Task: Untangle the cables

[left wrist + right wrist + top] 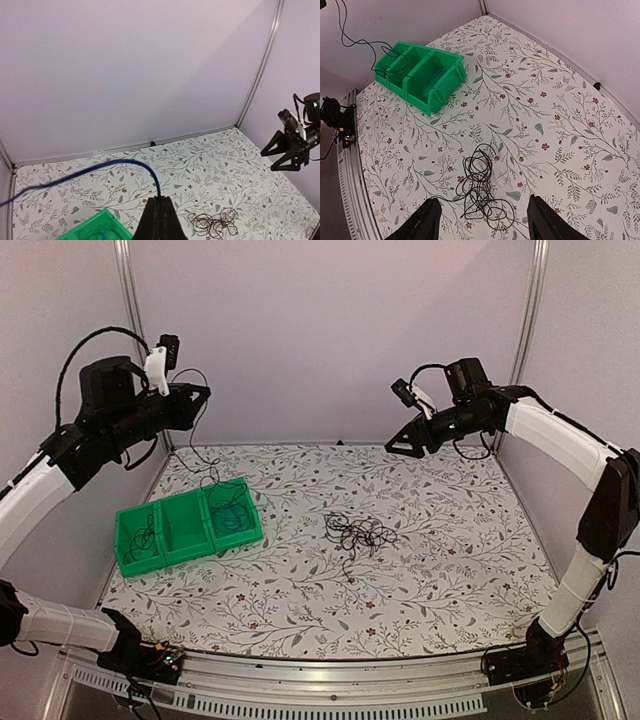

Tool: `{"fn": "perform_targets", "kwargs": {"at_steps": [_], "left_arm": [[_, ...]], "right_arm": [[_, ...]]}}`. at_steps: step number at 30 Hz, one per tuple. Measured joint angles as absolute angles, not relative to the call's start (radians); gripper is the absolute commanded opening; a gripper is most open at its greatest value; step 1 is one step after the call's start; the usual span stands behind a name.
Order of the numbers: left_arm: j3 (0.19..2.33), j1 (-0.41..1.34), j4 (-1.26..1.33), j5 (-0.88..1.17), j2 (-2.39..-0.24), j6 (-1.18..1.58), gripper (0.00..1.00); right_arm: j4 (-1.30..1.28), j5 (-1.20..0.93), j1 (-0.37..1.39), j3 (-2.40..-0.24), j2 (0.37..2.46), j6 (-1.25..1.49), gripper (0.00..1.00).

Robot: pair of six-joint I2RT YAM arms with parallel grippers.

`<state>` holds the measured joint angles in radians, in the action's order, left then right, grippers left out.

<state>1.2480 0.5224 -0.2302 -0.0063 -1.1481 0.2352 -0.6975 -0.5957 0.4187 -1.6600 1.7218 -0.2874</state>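
Left gripper [159, 199] clenched on blue cable [125, 161], high at 10 o'clock; feed slack slowly into green bin [165, 562], likely rightmost compartment [238, 538]. Right gripper [484, 200] released above black tangle [479, 182].

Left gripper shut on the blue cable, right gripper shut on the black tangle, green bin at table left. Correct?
Not the right one: the right gripper is open and empty, and the black tangle lies on the table (right wrist view). Rest holds: left gripper shut on the blue cable, green bin at table left.
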Motion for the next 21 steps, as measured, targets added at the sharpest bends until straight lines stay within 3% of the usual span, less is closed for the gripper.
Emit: {"fn": "perform_targets", "kwargs": {"at_steps": [8,21], "left_arm": [[1.266,0.417,-0.544,-0.282,-1.003,0.246,0.0],[1.188,0.224,-0.67,-0.372,-0.919,0.22,0.0]], "right_arm": [[-0.673,-0.62,0.419,-1.647,1.724,-0.274,0.63],[-0.664,-0.638,0.419,-1.621,1.724,-0.264,0.63]]}}
